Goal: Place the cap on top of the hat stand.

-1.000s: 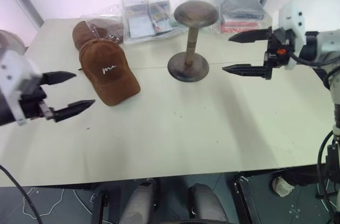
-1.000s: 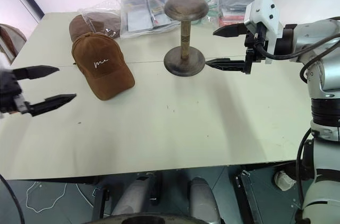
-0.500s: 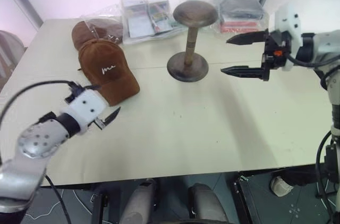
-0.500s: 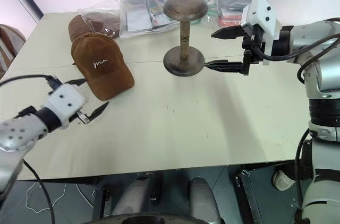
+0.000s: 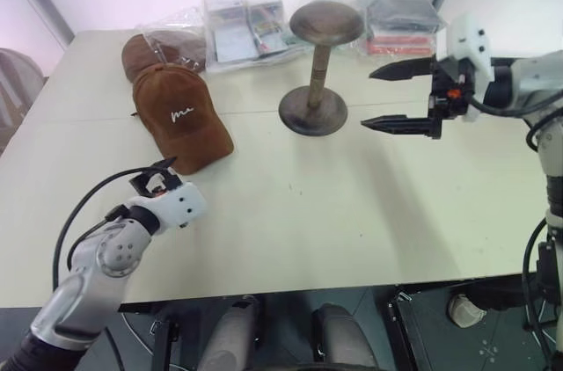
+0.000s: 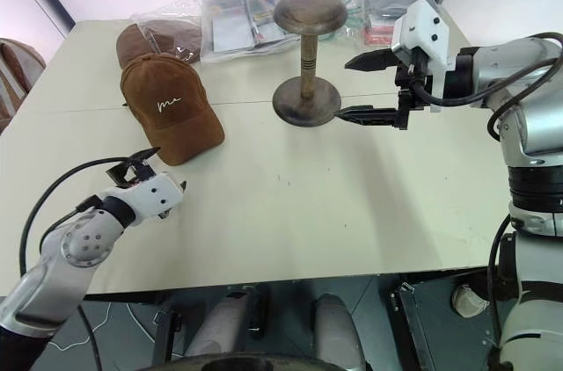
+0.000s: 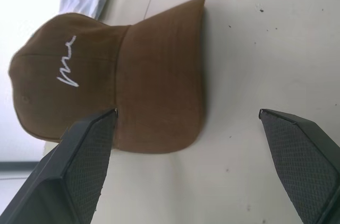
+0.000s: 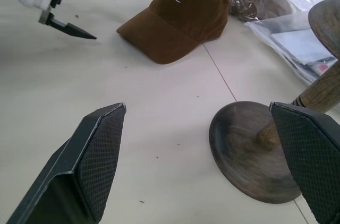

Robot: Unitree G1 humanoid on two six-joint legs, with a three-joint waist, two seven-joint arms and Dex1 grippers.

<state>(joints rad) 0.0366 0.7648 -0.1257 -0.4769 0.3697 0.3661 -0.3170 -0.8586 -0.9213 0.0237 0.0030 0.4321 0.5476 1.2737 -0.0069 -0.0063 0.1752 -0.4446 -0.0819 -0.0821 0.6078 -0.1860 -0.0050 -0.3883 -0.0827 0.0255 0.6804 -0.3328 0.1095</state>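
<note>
The brown cap (image 5: 180,120) with white cursive lettering lies on the table at the left, its brim toward the front edge. The dark wooden hat stand (image 5: 314,63) is upright in the middle back, its domed top bare. My left gripper (image 7: 187,111) is open and low over the table just in front of the brim. In the left wrist view the brim lies ahead of its spread fingers, apart from them. My right gripper (image 5: 368,100) hovers open just right of the stand's base, holding nothing.
A second brown cap in clear plastic (image 5: 158,47) lies behind the task cap. Plastic-wrapped packets (image 5: 246,24) and a dark packet (image 5: 400,15) line the table's (image 5: 352,213) back edge. The table's front edge is well behind my left gripper.
My left arm has dropped and rolled, coming in from the far left to sit low in front of the cap's brim. The right gripper has stayed beside the stand.
</note>
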